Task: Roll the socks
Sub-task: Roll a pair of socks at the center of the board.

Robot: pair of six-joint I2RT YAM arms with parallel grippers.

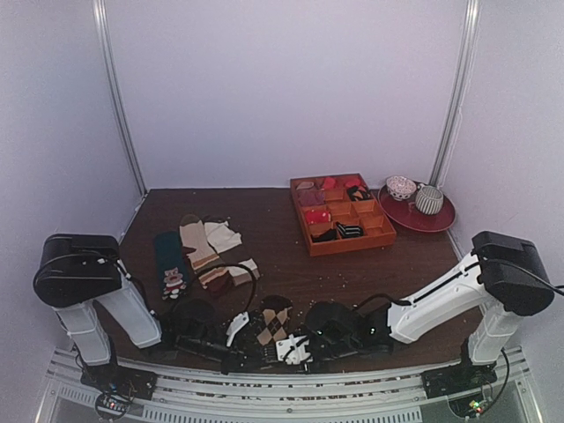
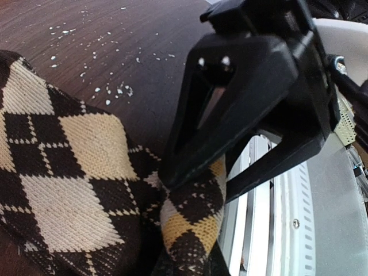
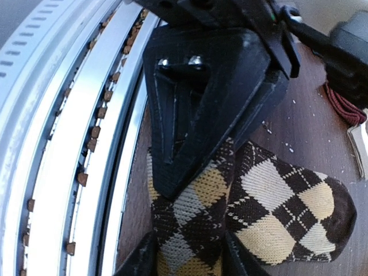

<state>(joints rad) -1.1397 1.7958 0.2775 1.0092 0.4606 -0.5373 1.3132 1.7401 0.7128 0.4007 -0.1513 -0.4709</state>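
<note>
The argyle socks (image 1: 272,323) lie at the near table edge, between my two grippers, the dark toe end pointing away. In the left wrist view the flat part (image 2: 69,178) spreads left and a rolled edge (image 2: 195,221) runs between the fingers. My left gripper (image 1: 249,345) (image 2: 192,241) is shut on that rolled edge. In the right wrist view the roll (image 3: 192,224) sits between the fingers, with the flat part (image 3: 287,201) to the right. My right gripper (image 1: 287,345) (image 3: 190,253) is shut on the roll from the other side.
Brown-and-cream striped socks (image 1: 198,243), a dark teal sock (image 1: 170,265) and a cream sock (image 1: 223,236) lie at left. An orange divided tray (image 1: 303,216) of rolled socks and a red plate (image 1: 441,220) with cups stand at back right. A metal rail (image 1: 282,383) runs along the near edge.
</note>
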